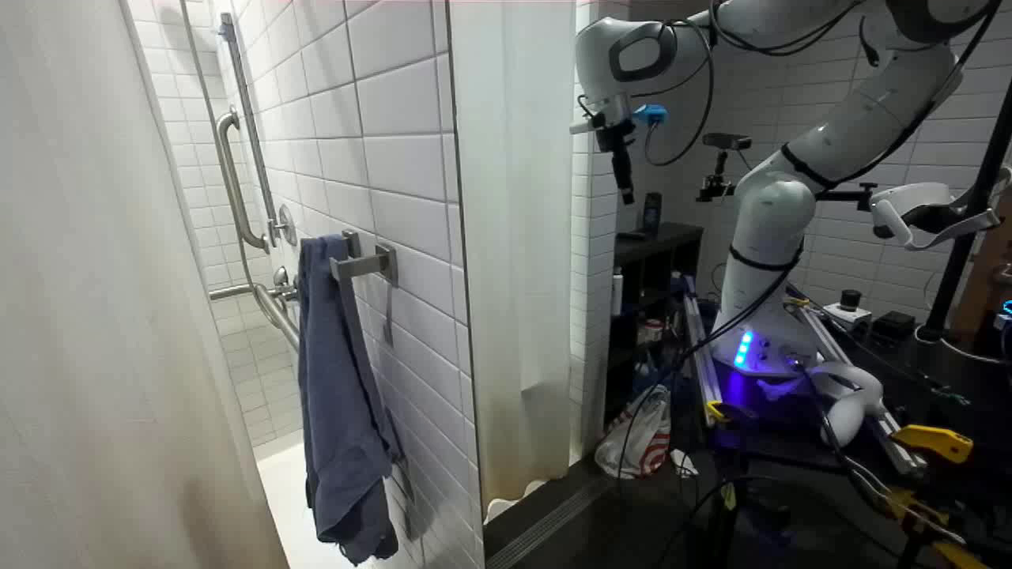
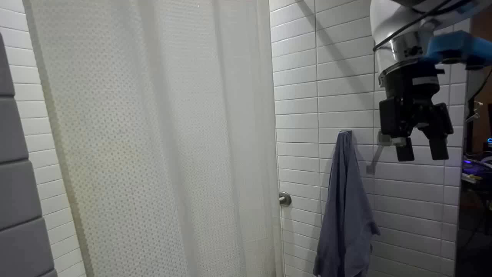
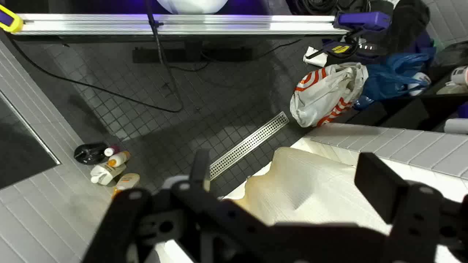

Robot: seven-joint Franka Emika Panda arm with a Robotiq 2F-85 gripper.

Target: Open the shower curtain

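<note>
So, at the far left of an exterior view are grey tiles (image 2: 19,192), with a strip of white tile (image 2: 32,109) beside them. Next comes the curtain (image 2: 161,138) — tall, off-white, dotted, in soft vertical folds — hanging across the left and middle of that view. At its right edge a metal fitting (image 2: 285,199) peeks out against the white wall (image 2: 344,102). Farther right the towel (image 2: 346,215), blue-grey and wider toward the bottom, hangs from a metal holder (image 1: 365,265). Beyond it, near the right side, the tool (image 2: 422,150) points down under the white arm (image 2: 386,23); its jaws are spread wide, tile showing between them, and it hangs well apart from the curtain. A blue device (image 2: 457,46) is just beside the arm, farther right.

In the wrist view, again from the left, several bottles (image 3: 104,173) sit close together on the dark floor (image 3: 175,128). A perforated drain (image 3: 248,145) runs slantwise across the middle, and the curtain's lower end, yellowish along the hem, shows just right of it, framed between the jaws. Farther right a white bag (image 3: 325,96) with red stripes rests on the floor, a blue bag (image 3: 389,82) just beside it.
</note>
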